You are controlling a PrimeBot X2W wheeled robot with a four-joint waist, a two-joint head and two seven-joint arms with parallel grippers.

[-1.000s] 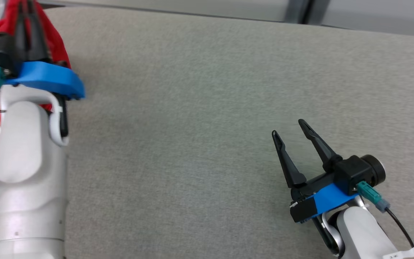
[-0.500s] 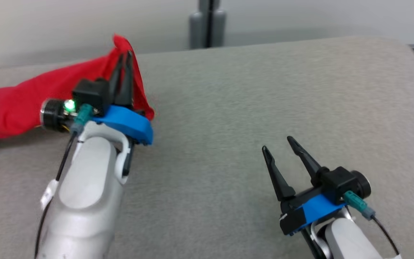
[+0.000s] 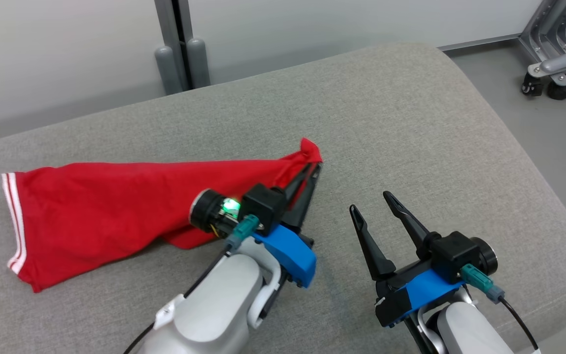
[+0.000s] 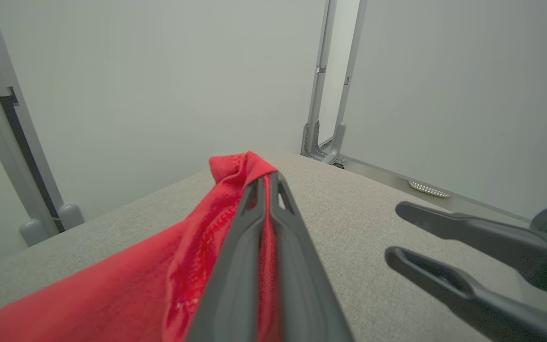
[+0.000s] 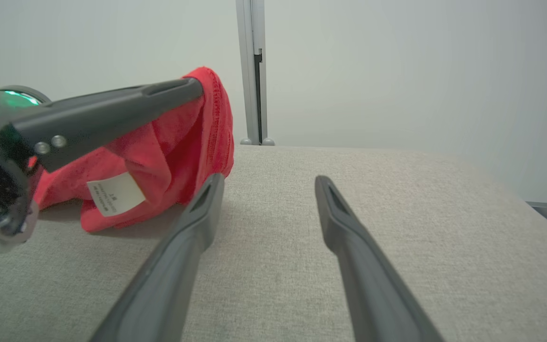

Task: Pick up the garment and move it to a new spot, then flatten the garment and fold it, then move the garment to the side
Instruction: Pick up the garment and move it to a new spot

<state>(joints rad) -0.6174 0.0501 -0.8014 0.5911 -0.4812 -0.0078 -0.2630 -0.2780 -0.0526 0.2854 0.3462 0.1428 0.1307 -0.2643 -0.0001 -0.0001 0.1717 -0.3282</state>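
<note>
Cloth at one corner of the red garment was clamped between the fingers of the left gripper, which were pressed together with only a thin fold of fabric between them. The pinched corner was held raised off the grey cushion and bunched into a small peak just past the fingertips. The remainder was left trailing away to the robot's left, with its white-striped hem lying flat on the cushion at the far end. Such a hold was judged to suit dragging: with one end lifted and the rest resting, the garment could be towed toward a new spot without being carried whole. The first step of the task, the move, was therefore taken to be in hand, with flattening and folding not yet begun.

The right gripper was seen with its fingers spread wide and nothing between them, low over bare cushion just beside the left one. It was probably kept ready for a second hold during spreading. In the right wrist view, the garment was found up and to the left of those open fingers, close to one fingertip but, by the head view, apart from it. A white label was exposed on the underside of the hanging fold.
</note>
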